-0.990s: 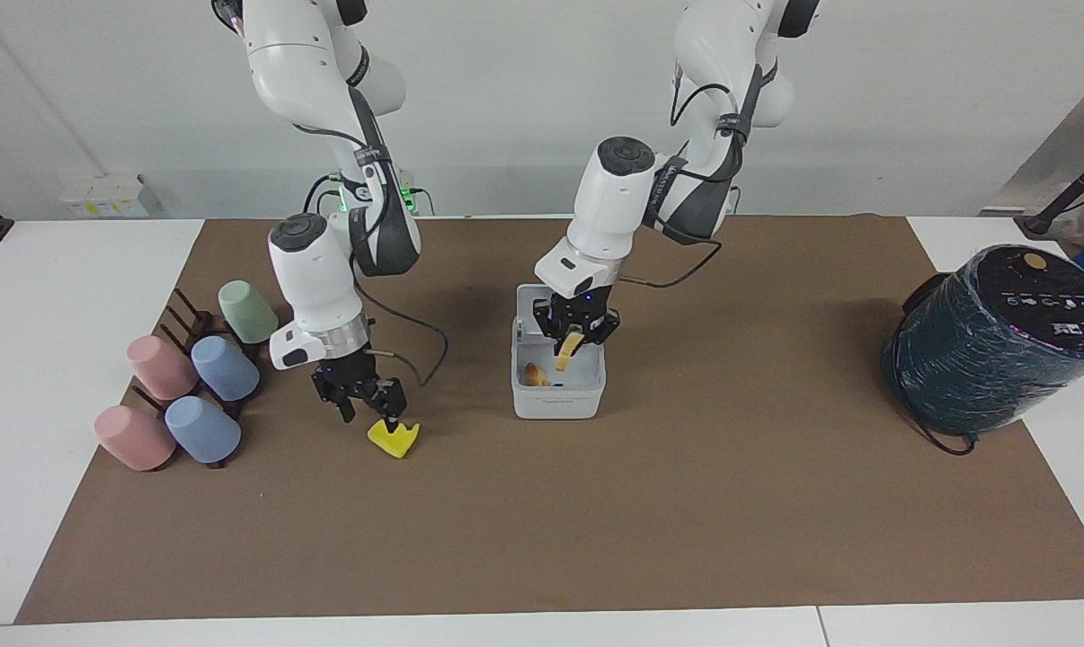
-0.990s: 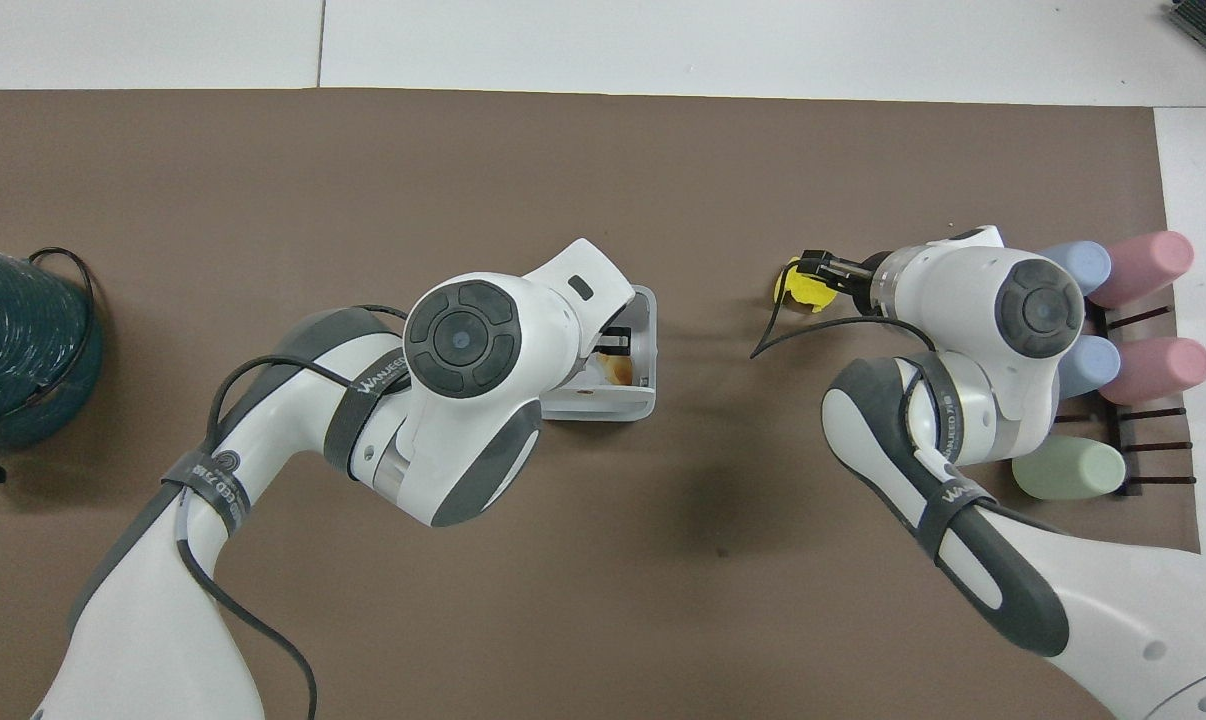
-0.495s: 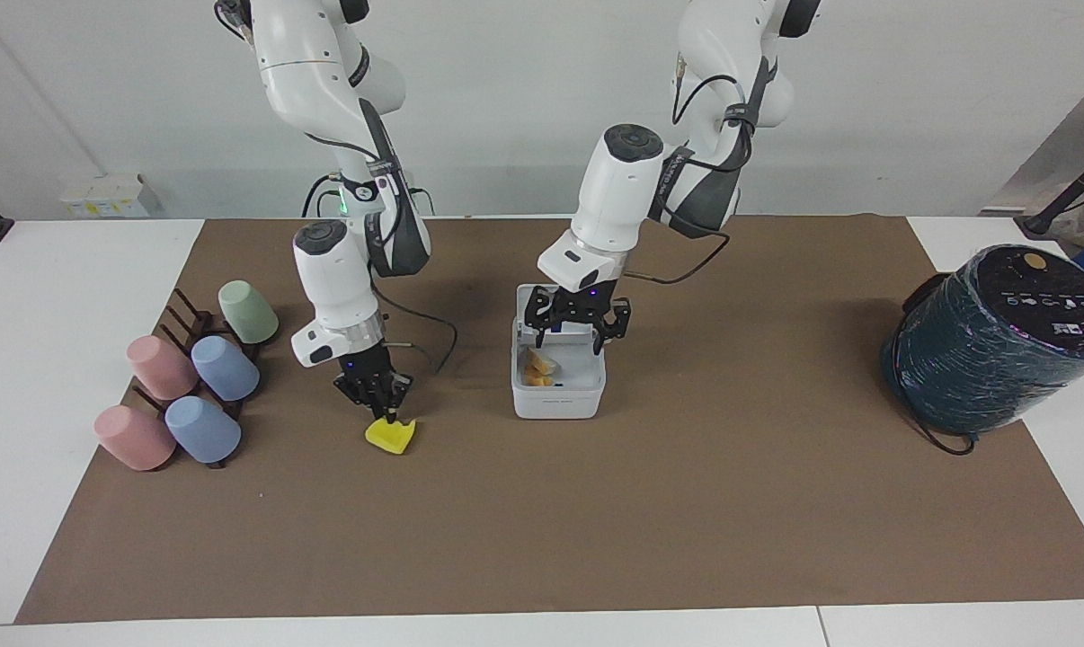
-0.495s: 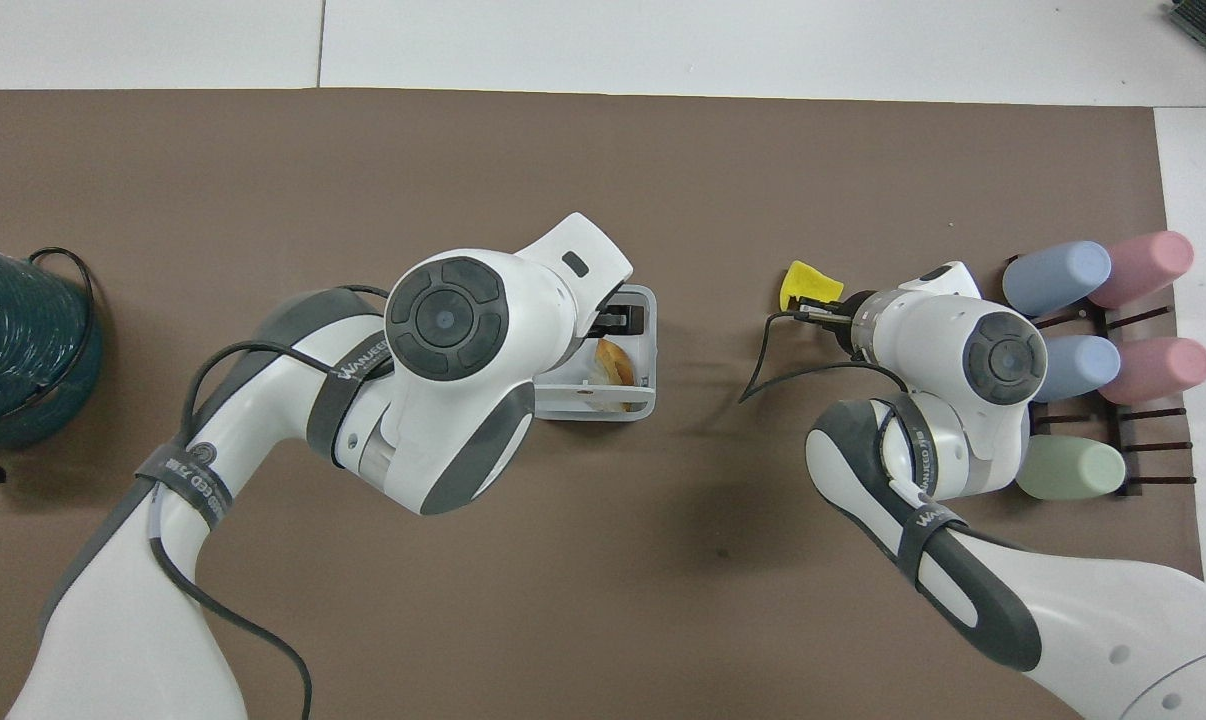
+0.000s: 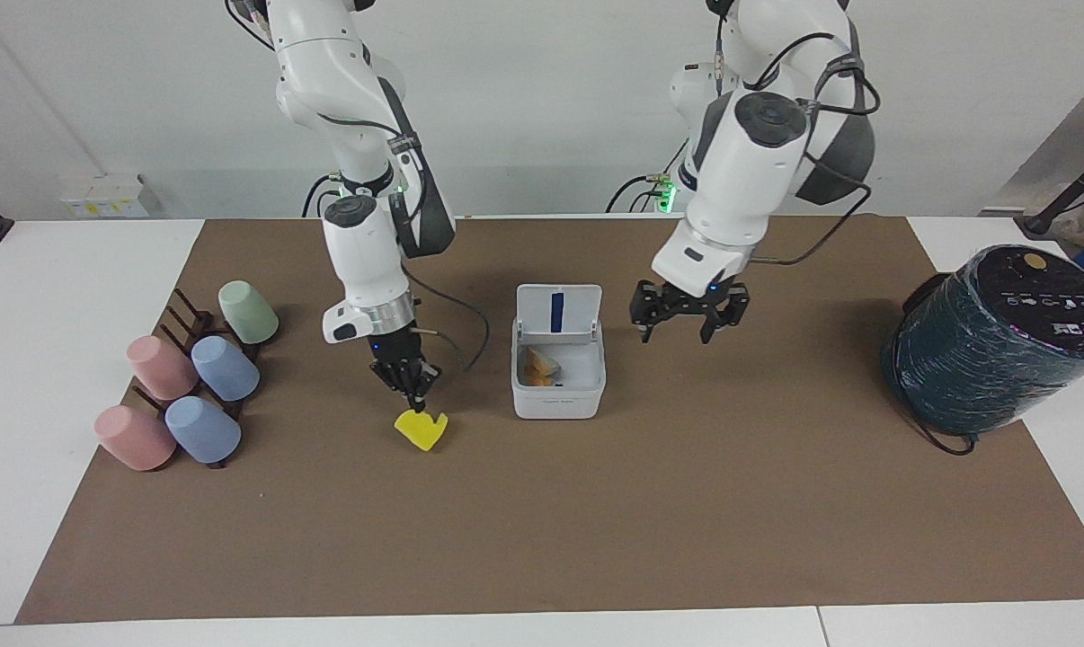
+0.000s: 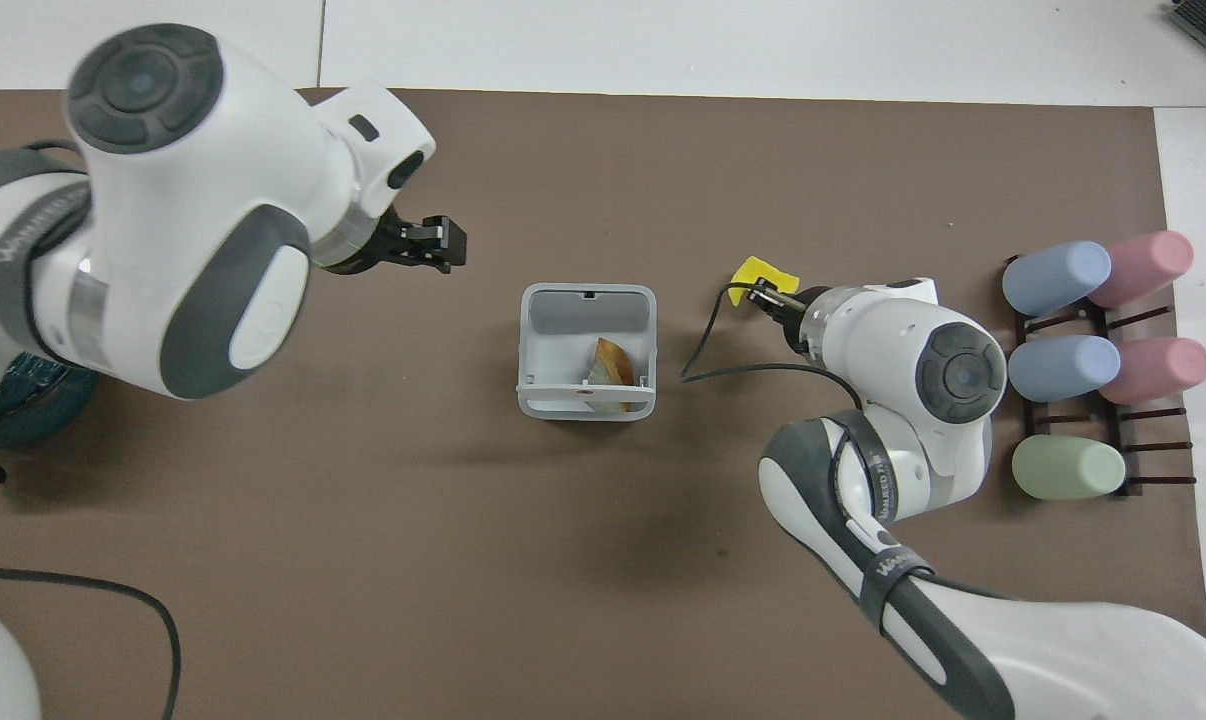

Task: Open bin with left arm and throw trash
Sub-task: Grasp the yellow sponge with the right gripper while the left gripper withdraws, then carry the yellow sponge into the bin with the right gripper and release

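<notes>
The white bin (image 5: 558, 402) stands mid-mat with its lid (image 5: 557, 310) upright and open; it also shows in the overhead view (image 6: 535, 350). Beige and tan scraps (image 5: 538, 367) lie inside it (image 6: 611, 362). My right gripper (image 5: 413, 397) is shut on the top of the yellow notched piece (image 5: 421, 429), low over the mat beside the bin toward the right arm's end; both show in the overhead view, the gripper (image 6: 769, 298) and the piece (image 6: 760, 272). My left gripper (image 5: 688, 325) is open and empty, raised over the mat beside the bin toward the left arm's end (image 6: 441, 245).
A rack of pastel cups (image 5: 191, 386) lies at the right arm's end of the mat (image 6: 1093, 350). A big dark teal cylinder (image 5: 1000, 341) stands at the left arm's end, mostly covered by the left arm in the overhead view (image 6: 23, 400).
My left gripper let a cream wedge drop into the bin, opened, and rose away toward the left arm's end. My right gripper shut on the yellow piece and moved it toward the bin.
</notes>
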Controlling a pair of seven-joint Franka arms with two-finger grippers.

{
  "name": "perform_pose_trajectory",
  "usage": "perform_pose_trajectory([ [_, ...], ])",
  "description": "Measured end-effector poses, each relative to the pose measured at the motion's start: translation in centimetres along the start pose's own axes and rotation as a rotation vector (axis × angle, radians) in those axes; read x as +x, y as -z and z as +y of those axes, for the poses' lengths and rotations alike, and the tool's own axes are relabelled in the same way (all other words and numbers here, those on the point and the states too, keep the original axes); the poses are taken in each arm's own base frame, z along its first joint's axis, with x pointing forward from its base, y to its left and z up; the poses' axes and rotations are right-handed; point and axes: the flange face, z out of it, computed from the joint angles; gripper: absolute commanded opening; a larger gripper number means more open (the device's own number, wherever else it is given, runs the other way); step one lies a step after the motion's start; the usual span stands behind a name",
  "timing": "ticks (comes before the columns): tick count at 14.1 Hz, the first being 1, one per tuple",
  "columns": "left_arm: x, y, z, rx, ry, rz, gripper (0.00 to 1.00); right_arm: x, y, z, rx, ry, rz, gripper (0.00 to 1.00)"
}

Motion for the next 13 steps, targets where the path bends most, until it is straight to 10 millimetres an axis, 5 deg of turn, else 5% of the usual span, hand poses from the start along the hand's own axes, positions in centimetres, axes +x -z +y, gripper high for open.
perform_pose_trajectory([
  [3,0.5,0.3,-9.2,0.041,-0.049,-0.091,0.93,-2.9,3.8,-6.9,0.001,-0.218,-0.112,0.00],
  [5,-0.2,1.7,-12.8,0.079,-0.051,-0.140,0.93,-3.4,6.5,-10.2,0.016,-0.320,-0.225,0.00],
  [7,-1.3,3.8,-13.5,0.090,-0.044,-0.159,0.95,-3.2,7.9,-11.9,0.033,-0.408,-0.265,0.00],
  [12,-3.5,8.4,-10.7,0.073,-0.080,-0.108,0.96,-4.8,6.7,-13.2,0.040,-0.493,-0.344,0.00],
  [13,-3.5,8.6,-10.3,0.053,-0.082,-0.095,0.96,-5.5,6.5,-13.4,0.034,-0.489,-0.351,0.19],
])
